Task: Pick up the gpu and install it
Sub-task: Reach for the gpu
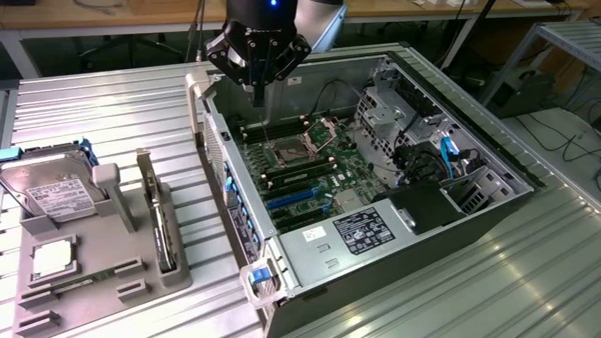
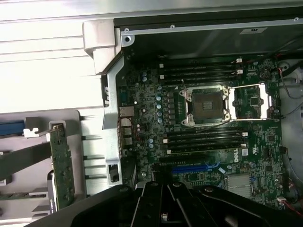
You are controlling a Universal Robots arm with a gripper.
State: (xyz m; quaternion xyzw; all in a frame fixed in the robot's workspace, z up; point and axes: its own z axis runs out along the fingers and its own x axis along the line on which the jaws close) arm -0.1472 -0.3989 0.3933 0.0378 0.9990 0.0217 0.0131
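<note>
Ribbed metal table (image 1: 103,105), thin green gpu (image 2: 62,165) upright

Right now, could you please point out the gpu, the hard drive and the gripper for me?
gpu (image 2: 62,165), wrist view, green board face.
hard drive (image 1: 52,196), exterior view, white label.
gripper (image 1: 258,100), exterior view, between its fingertips.
</note>
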